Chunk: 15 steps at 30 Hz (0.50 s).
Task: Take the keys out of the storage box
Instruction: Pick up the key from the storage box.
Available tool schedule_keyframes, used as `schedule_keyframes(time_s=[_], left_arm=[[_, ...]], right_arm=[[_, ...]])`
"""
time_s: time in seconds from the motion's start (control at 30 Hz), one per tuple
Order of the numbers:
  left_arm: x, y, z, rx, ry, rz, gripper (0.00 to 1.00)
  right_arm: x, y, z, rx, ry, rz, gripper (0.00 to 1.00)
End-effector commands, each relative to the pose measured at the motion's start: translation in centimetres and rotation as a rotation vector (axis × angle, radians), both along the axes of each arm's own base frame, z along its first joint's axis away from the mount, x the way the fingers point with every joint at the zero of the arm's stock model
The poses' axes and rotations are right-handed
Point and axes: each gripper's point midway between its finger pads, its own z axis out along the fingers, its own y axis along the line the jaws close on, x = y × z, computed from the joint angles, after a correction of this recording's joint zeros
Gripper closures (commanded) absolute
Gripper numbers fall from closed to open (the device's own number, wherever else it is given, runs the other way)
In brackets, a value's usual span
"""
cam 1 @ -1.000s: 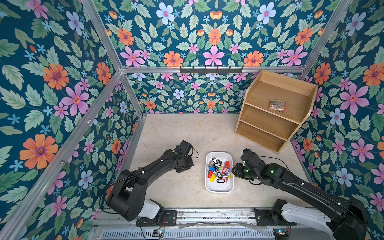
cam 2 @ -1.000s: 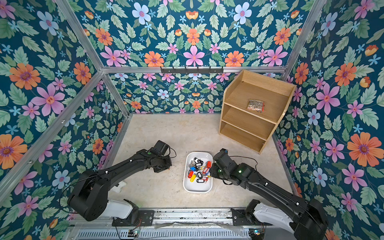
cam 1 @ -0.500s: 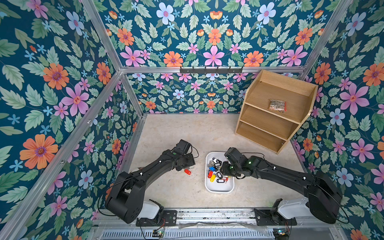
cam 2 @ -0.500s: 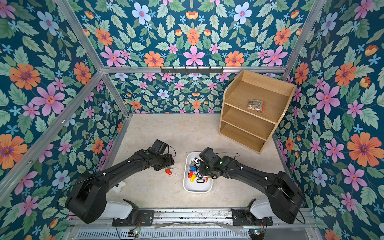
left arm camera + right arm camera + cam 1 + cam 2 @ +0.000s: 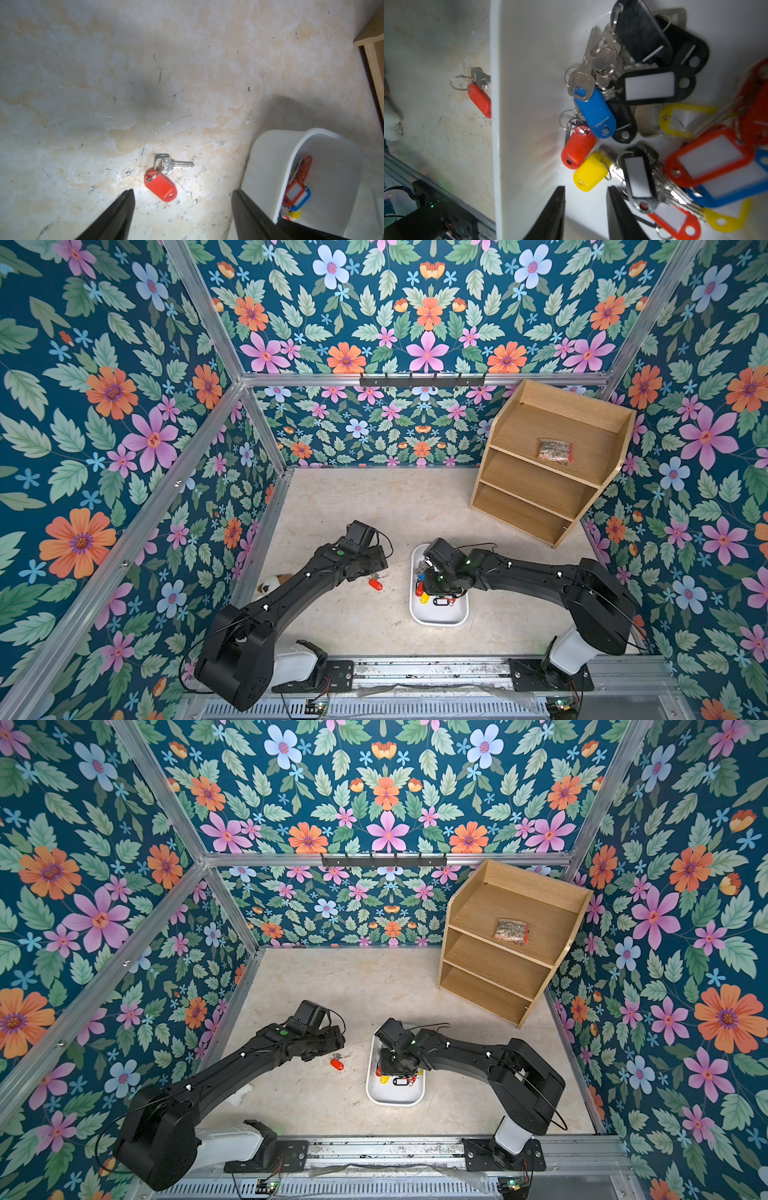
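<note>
The storage box [image 5: 438,615] [image 5: 395,1096], a shallow white tray, lies on the floor between the arms. Several keys [image 5: 596,112] with red, blue, yellow and black tags are piled inside it. My right gripper [image 5: 586,188] reaches down into the box, open, its jaws a narrow gap apart with nothing between them. A yellow tag [image 5: 589,171] lies just ahead of its tips. One red-tagged key [image 5: 161,188] [image 5: 375,584] lies on the floor left of the box. My left gripper [image 5: 182,192] hangs open just above that key, not touching it.
A wooden three-shelf unit [image 5: 548,472] stands at the back right, with a clear bag [image 5: 555,451] on a shelf. A white and brown plush toy [image 5: 270,585] lies under the left arm by the left wall. A hook rail [image 5: 422,380] is on the back wall.
My left gripper opened and the red-tagged key now lies on the floor. My right arm swung from the right of the box to over it and reached inside.
</note>
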Motion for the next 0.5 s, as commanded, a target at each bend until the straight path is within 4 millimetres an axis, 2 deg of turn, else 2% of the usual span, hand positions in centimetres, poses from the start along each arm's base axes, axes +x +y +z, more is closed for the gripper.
schedule_keyframes(time_s=[0.0,0.3,0.47], left_arm=[[-0.3,0.3,-0.4,0.016,0.009,-0.002,0.21],[-0.5,-0.1,-0.8,-0.008,0.027,-0.007,0.24],[-0.6,-0.1,-0.9,-0.007,0.030,-0.010,0.24]], right_arm=[[0.0,-0.2,-1.0,-0.034,0.004,0.011,0.62],[-0.2,-0.6,-2.5,-0.070,0.026,0.011,0.65],[-0.2,-0.5,-2.6,-0.067,0.028,0.009,0.67]])
